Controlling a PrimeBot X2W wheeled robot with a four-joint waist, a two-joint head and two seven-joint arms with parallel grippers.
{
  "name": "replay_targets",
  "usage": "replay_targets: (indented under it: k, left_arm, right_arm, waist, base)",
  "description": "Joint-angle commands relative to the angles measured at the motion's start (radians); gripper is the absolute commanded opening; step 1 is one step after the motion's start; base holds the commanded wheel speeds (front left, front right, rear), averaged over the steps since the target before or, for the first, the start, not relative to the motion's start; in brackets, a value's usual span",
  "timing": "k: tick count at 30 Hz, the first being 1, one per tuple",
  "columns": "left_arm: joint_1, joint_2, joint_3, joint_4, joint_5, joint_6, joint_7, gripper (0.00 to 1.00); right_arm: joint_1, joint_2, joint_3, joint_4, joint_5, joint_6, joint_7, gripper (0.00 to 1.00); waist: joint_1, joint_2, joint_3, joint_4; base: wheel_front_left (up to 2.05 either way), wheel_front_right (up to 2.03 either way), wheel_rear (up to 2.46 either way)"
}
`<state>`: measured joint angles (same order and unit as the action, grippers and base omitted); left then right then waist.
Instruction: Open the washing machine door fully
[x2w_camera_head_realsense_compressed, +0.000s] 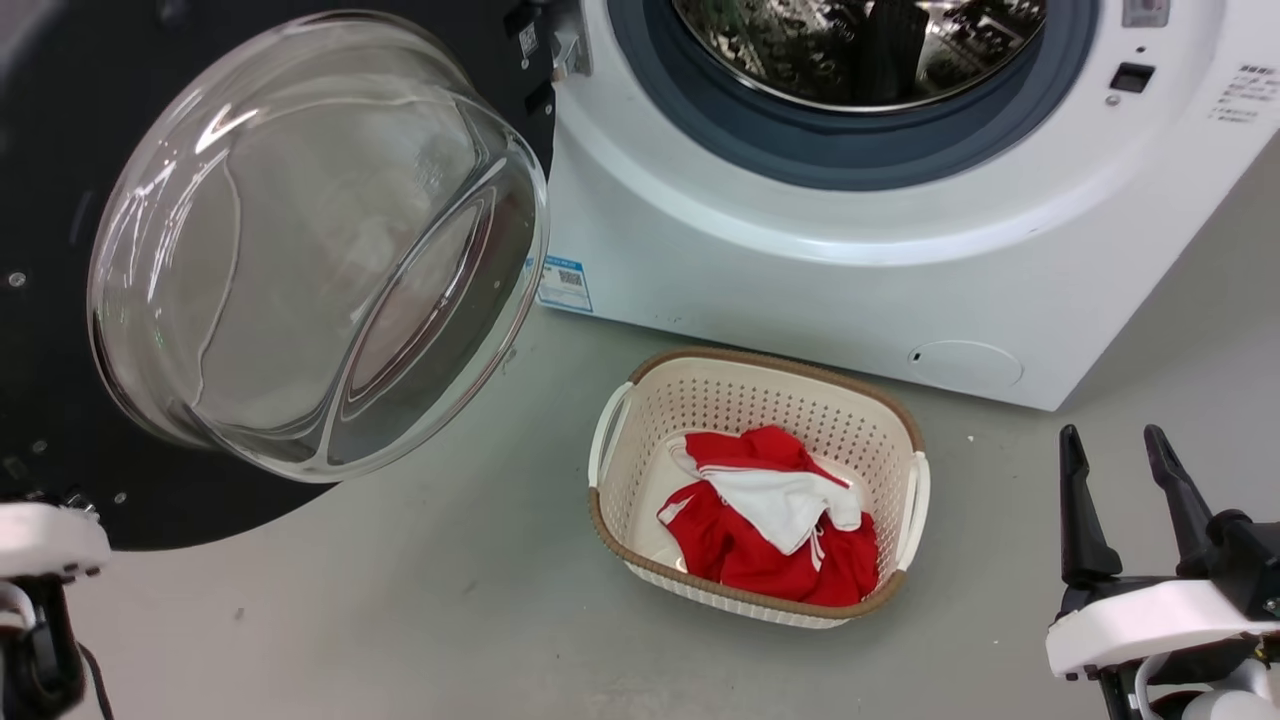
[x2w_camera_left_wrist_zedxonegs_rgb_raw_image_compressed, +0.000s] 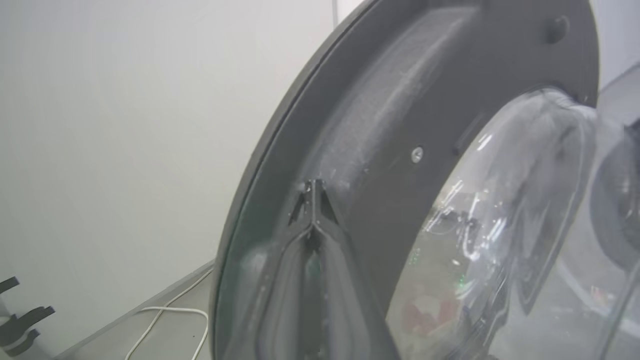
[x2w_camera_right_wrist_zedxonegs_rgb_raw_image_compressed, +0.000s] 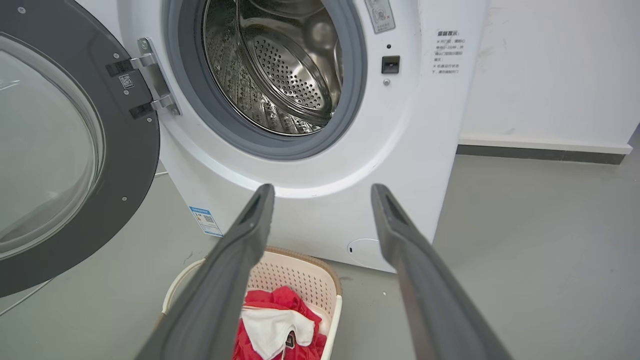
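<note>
The washing machine door (x2w_camera_head_realsense_compressed: 50, 180) stands swung out to the left of the washing machine (x2w_camera_head_realsense_compressed: 800, 290), its glass bowl (x2w_camera_head_realsense_compressed: 310, 250) bulging toward me. In the right wrist view the door (x2w_camera_right_wrist_zedxonegs_rgb_raw_image_compressed: 135, 140) hangs on its hinge beside the steel drum (x2w_camera_right_wrist_zedxonegs_rgb_raw_image_compressed: 280, 65). My left gripper (x2w_camera_left_wrist_zedxonegs_rgb_raw_image_compressed: 313, 192) is shut, its tips resting against the door's dark inner ring (x2w_camera_left_wrist_zedxonegs_rgb_raw_image_compressed: 400, 100) near the outer edge. The left forearm (x2w_camera_head_realsense_compressed: 40, 540) shows below the door. My right gripper (x2w_camera_head_realsense_compressed: 1120, 470) is open and empty, low at the right, well short of the washer (x2w_camera_right_wrist_zedxonegs_rgb_raw_image_compressed: 400, 150).
A cream laundry basket (x2w_camera_head_realsense_compressed: 760, 365) with red and white clothes (x2w_camera_head_realsense_compressed: 770, 520) sits on the grey floor in front of the washer. Behind the door, a white cable (x2w_camera_left_wrist_zedxonegs_rgb_raw_image_compressed: 170, 310) lies along the white wall (x2w_camera_left_wrist_zedxonegs_rgb_raw_image_compressed: 125, 125).
</note>
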<state>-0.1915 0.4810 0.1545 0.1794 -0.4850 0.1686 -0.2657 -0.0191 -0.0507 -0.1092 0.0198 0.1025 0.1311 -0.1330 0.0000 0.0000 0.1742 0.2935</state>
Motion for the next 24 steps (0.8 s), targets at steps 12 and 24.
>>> replay_targets:
  k: [12,24]
  left_arm:
    - [0.177,-0.124,-0.127,-0.227,0.144,0.016,0.006,0.0]
    - [0.121,-0.184,-0.289,-0.104,0.172,-0.054,0.014,0.0]
  right_arm:
    - [0.024,0.001,0.026,0.024,0.019,-0.001,-0.02,1.0]
    - [0.007,0.001,0.069,0.035,0.004,-0.001,-0.024,1.0]
  waist:
    - [0.0,0.0,-0.092,-0.111]
    - [0.0,0.0,-0.121,-0.262]
  base:
    - [0.0,0.0,0.0]
    - [0.0,0.0,0.0]
